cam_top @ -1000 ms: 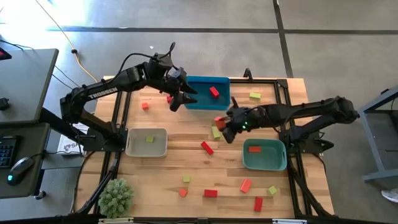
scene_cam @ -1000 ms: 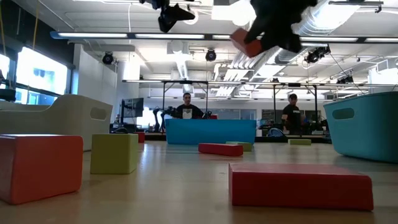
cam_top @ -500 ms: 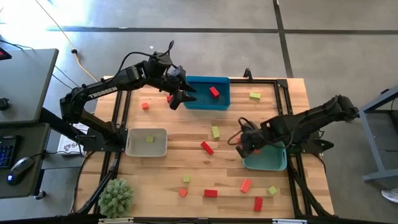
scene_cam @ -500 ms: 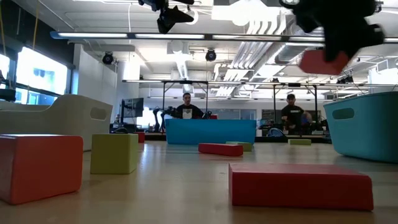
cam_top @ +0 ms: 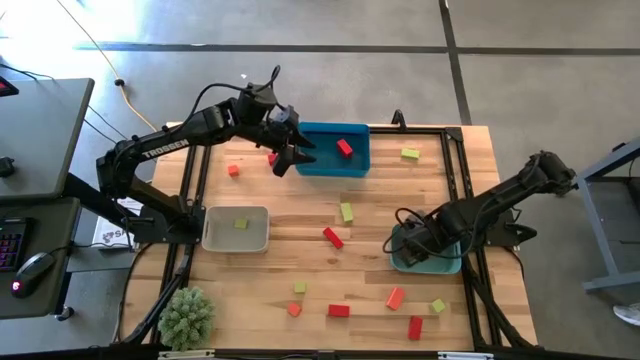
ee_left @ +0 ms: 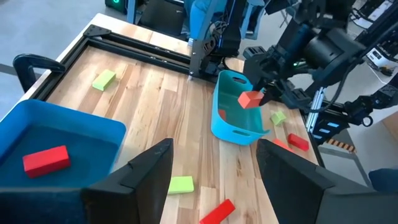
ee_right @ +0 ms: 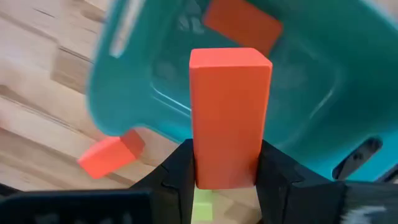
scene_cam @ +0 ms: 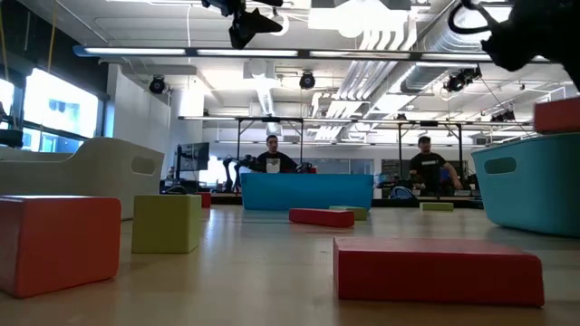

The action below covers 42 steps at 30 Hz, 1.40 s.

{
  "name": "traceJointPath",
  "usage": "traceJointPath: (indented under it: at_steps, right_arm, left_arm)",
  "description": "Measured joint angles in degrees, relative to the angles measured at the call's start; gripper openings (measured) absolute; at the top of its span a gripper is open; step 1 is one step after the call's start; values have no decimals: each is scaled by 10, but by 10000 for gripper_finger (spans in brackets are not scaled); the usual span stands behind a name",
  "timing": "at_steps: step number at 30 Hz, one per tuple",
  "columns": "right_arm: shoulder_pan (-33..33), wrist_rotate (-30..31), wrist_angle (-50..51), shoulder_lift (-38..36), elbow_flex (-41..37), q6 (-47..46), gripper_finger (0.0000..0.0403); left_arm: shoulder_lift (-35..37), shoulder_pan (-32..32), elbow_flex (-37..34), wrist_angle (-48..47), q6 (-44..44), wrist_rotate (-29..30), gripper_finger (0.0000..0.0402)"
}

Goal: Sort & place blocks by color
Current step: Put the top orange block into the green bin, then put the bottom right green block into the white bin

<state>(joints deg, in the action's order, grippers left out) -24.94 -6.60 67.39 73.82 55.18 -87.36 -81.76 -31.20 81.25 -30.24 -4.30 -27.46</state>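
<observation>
Near edge, high view: fuzzy green plant ball point(cam_top: 187, 317) at near-left corner of light wooden slat table point(cam_top: 300, 225). Scattered along near side: small yellow-green cube point(cam_top: 300, 288), small orange-red cube point(cam_top: 294, 310), flat red oblong block point(cam_top: 339, 310), tilted orange-red oblong point(cam_top: 396, 298), upright-lying red oblong point(cam_top: 415, 327), yellow-green cube point(cam_top: 437, 306) near right.

Mid table, left: beige rectangular tray point(cam_top: 236, 228) w/ one yellow-green cube point(cam_top: 241, 224) inside. Centre: red oblong lying at an angle point(cam_top: 333, 237), yellow-green oblong point(cam_top: 346, 212) just beyond it.

Mid table, right: teal rectangular tray point(cam_top: 427, 262), right gripper point(cam_top: 416, 238) hanging over it. Fingers clamped on orange-red oblong block point(ee_right: 230, 115), held on end above tray interior; second orange-red block point(ee_right: 243, 28) lies flat on tray floor. From low view, held block point(scene_cam: 556, 116) sits just over teal rim.

Far side: blue rectangular tray point(cam_top: 334, 150) w/ red oblong point(cam_top: 345, 148) in it. Left gripper point(cam_top: 290, 153) hovers just left of blue tray, above table, fingers point(ee_left: 140, 171) spread apart, nothing between them. Small orange-red cube point(cam_top: 233, 170) on table left of it; yellow-green oblong point(cam_top: 410, 153) right of blue tray near far edge.

Beyond table, low view: two persons point(scene_cam: 273, 154) in room bkgd.
</observation>
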Motion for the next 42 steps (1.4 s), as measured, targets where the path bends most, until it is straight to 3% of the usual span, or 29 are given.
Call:
traceJointPath:
  at_steps: [14, 18, 28, 36, 42]
  right_arm:
    - [-3, -60, -58, 0, -81, -57, 116]
    - [-3, -61, -57, 0, -81, -69, 130]
    - [-3, -82, -55, 0, -80, -67, 210]
    - [-14, -101, -58, 0, -26, -79, 215]
    - [-74, -70, -102, 0, -7, -157, 216]
  left_arm:
    - [0, 1, 0, -12, 0, 0, 220]
    - [0, 1, 0, -17, 0, -1, 220]
    - [0, 1, 0, -17, 0, -1, 220]
    - [0, 1, 0, -17, 0, 0, 220]
    - [0, 1, 0, -17, 0, 0, 220]
